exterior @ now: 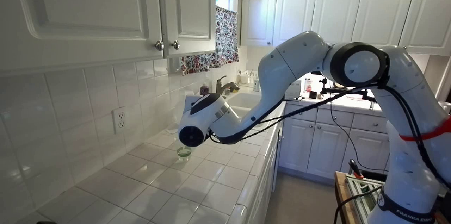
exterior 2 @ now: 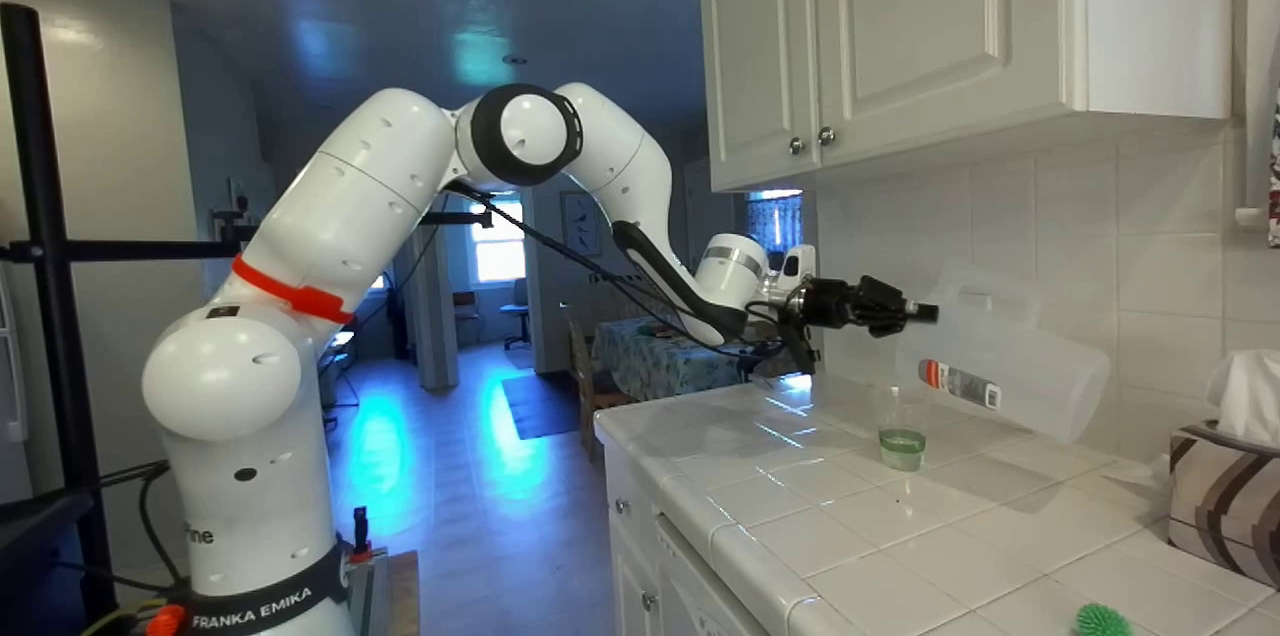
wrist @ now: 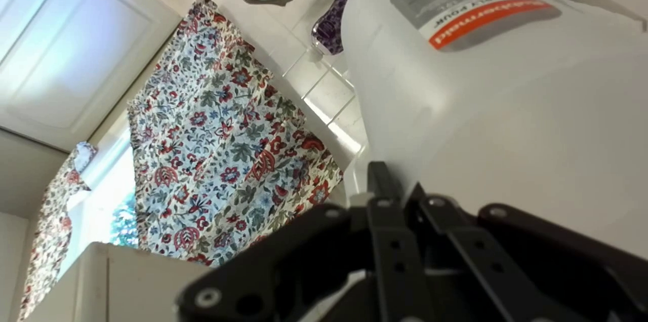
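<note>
Currently the jaws: clenched close together and gripping the translucent pitcher (exterior 2: 1050, 396); exactly which part they pinch is hard to make out.
Pitcher: just ahead of the jaws and mostly lower than them in an exterior view, seemingly clear of the tabletop (exterior 2: 850, 526).
Pitcher's long axis: far from upright, slanting from over the cup (exterior 2: 902, 448) away toward the tissue box (exterior 2: 1220, 506).
Label (wrist: 471, 10): its orange end toward the cup, its barcode end away.
Cup: upright on the tabletop in both exterior views, green in its lower part, whether liquid or tint unclear.
Gap, pitcher to cup: the pitcher's near end just above the rim; touching or apart, cannot tell.
Arm (exterior 2: 625, 176): the only one, reaching across the tabletop.
</note>
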`<control>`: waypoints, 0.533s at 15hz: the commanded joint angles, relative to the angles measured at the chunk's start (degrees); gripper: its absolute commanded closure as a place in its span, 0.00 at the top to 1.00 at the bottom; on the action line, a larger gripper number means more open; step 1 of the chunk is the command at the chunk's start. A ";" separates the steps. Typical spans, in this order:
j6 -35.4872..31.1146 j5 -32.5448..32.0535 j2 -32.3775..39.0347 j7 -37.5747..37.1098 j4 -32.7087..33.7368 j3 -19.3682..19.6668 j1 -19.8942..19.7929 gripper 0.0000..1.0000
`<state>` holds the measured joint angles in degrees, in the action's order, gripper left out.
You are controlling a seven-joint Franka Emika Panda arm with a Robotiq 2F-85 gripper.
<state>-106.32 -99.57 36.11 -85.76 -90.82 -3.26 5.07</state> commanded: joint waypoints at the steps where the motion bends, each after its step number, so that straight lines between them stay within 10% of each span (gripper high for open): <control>1: -1.27 4.38 -0.07 0.63 1.00 -0.62 -1.45 0.01; 8: -2.43 14.04 -0.97 -2.34 1.27 0.20 -2.89 0.01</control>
<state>-108.06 -89.04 35.86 -86.42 -90.61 -3.20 2.98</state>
